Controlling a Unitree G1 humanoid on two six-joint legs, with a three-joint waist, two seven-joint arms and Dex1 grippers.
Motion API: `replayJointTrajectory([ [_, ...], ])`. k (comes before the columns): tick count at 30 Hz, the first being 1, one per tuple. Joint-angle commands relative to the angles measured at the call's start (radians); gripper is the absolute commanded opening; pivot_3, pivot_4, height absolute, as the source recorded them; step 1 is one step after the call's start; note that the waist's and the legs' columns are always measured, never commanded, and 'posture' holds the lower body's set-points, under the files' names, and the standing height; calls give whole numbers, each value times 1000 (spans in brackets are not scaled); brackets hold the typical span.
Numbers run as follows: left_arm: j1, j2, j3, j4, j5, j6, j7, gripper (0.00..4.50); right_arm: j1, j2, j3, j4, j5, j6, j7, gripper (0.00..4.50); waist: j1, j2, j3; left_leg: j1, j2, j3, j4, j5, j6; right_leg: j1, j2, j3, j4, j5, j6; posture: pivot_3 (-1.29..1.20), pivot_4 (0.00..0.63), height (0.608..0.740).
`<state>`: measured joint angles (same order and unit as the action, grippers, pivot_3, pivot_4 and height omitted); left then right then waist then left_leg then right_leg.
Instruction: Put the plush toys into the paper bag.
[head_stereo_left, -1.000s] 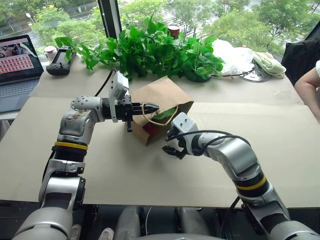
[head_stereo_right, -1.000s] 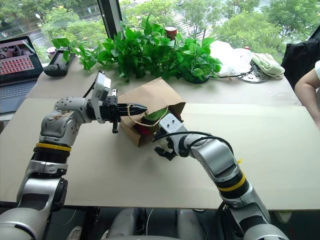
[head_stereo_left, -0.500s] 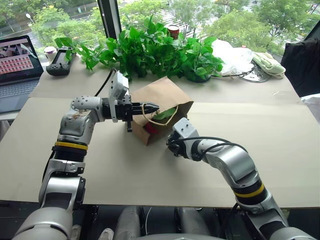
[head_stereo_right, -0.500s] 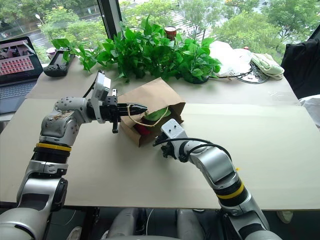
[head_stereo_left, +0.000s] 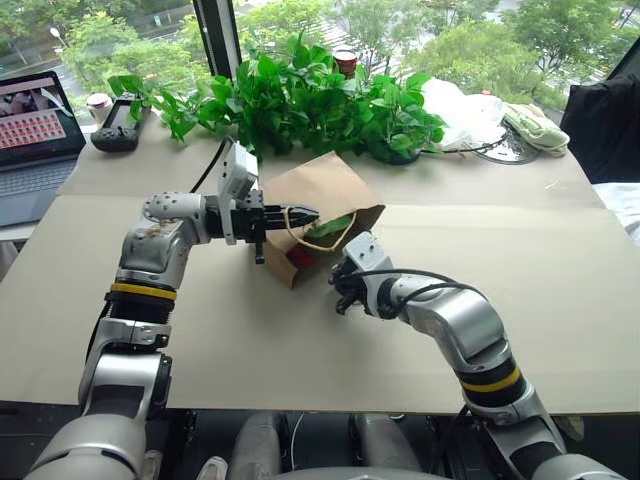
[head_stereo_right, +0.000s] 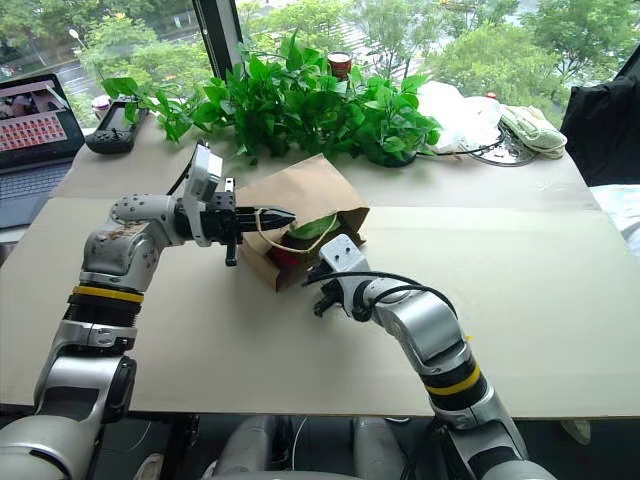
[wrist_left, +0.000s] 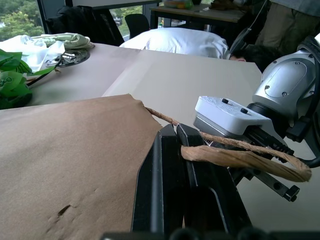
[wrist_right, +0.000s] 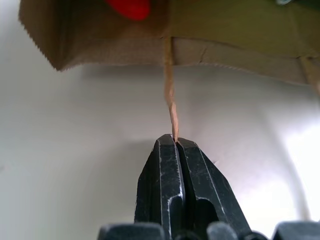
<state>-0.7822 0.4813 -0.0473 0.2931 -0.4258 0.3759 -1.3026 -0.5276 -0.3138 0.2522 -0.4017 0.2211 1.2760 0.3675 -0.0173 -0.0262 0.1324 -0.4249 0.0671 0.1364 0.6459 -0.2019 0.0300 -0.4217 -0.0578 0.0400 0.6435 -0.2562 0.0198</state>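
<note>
Leafy green plants (head_stereo_left: 310, 95) crowd the far side of the table (head_stereo_left: 560, 300), a laptop (head_stereo_left: 35, 140) far left. Crumpled brown bag (head_stereo_left: 320, 195) lies mid-table, red toy (head_stereo_left: 297, 257) and green toy (head_stereo_left: 330, 226) inside. Left end effector (head_stereo_left: 305, 213) and right end effector (head_stereo_left: 338, 302) each pinch a twine handle

Matt brown paper bag (head_stereo_left: 325, 195), seemingly twine handles (wrist_left: 240, 157)

- Paper bag (head_stereo_left: 322, 195): plain brown kraft, beige twine handles (wrist_left: 240, 157).
- Plush toys: one red (wrist_right: 128, 7), one light green (head_stereo_left: 332, 227).
- End effector fingers (wrist_right: 192, 185): black.
- Tabletop (head_stereo_left: 560, 290): plain beige.
- Plants (head_stereo_left: 300, 95): leafy green.
- Plastic bag (head_stereo_left: 462, 112): white.
</note>
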Motion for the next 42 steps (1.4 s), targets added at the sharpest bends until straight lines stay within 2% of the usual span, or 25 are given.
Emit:
replayJointTrajectory([
  [1, -48, -25, 26, 12, -9, -19, 38, 0, -49, -79, -87, -129, 28, -53, 46, 49, 5, 0, 0, 0, 0, 0, 0, 0, 0, 0, 0, 0, 0, 0, 0, 0, 150, 740],
  [7, -43, -113, 110, 7, -45, -3, 212, 0, -91, -210, -193, -283, 86, -58, 120, 49, 6, 0, 0, -1, 0, -1, -1, 0, 1, 0, 0, -1, -2, 0, 0, 0, 150, 740],
  [10, -25, -151, 140, -26, -70, 21, 283, 0, -94, -238, -216, -329, 118, -27, 137, 49, 2, 0, 0, -1, 0, -3, -1, -1, 1, 0, 0, 0, -2, 0, 0, 0, 150, 740],
  [14, 79, -205, 138, -130, -88, 47, 369, 0, -115, -250, -205, -344, 125, -13, 119, 49, 0, 0, 0, 0, 0, -5, -1, 0, 1, 0, 0, 1, -2, 0, 0, 0, 150, 740],
  [20, 167, -197, 131, -192, -94, 66, 399, 0, -149, -241, -180, -334, 130, -6, 101, 49, 3, 0, 0, 1, 0, -6, -1, 0, 0, 0, 0, 1, -1, 0, 0, 0, 150, 740],
  [29, 153, -168, 150, -176, -110, 89, 428, 0, -187, -186, -159, -266, 109, -33, 51, 49, 4, 0, 0, 0, 0, -6, -1, 0, 0, 1, 0, 1, -1, 0, 0, 0, 150, 740],
  [30, 152, -165, 152, -178, -114, 98, 429, 0, -187, -182, -161, -263, 109, -35, 46, 598, 3, 0, 0, 0, 0, -6, -1, 0, 0, 1, 0, 1, -1, 0, 0, 0, 150, 740],
  [31, 152, -162, 153, -179, -118, 106, 430, 0, -188, -180, -164, -260, 110, -37, 44, 733, 3, 0, 0, 0, 0, -6, -1, 0, 0, 1, 0, 1, -1, 0, 0, 0, 150, 740],
  [32, 152, -160, 153, -180, -120, 110, 430, 594, -188, -179, -166, -259, 111, -39, 43, 1122, 3, 0, 0, 0, 0, -6, -1, 0, 0, 1, 0, 1, -1, 0, 0, 0, 150, 740],
  [33, 153, -158, 153, -182, -123, 118, 429, 772, -189, -178, -169, -257, 113, -39, 43, 1388, 3, 0, 0, 0, 0, -6, -1, 0, 0, 1, 0, 1, -1, 0, 0, 0, 150, 740],
  [40, 148, -120, 200, -258, -228, 257, 443, 3423, -207, -181, -268, -277, 182, -24, 81, 3859, 3, 0, 0, 0, 0, -6, -1, 0, 0, 0, 0, 1, -1, 0, 0, 0, 150, 740],
  [41, 155, -105, 216, -288, -263, 297, 442, 3706, -215, -193, -311, -279, 209, -22, 103, 4179, 3, 0, 0, 0, 0, -6, -1, 0, 0, 0, 0, 1, -1, 0, 0, 0, 150, 740],
  [42, 164, -91, 229, -321, -293, 332, 444, 3712, -222, -208, -352, -280, 234, -20, 125, 4465, 3, 0, 0, 0, 0, -6, -1, 0, 0, 0, 0, 1, -1, 0, 0, 0, 150, 740],
])
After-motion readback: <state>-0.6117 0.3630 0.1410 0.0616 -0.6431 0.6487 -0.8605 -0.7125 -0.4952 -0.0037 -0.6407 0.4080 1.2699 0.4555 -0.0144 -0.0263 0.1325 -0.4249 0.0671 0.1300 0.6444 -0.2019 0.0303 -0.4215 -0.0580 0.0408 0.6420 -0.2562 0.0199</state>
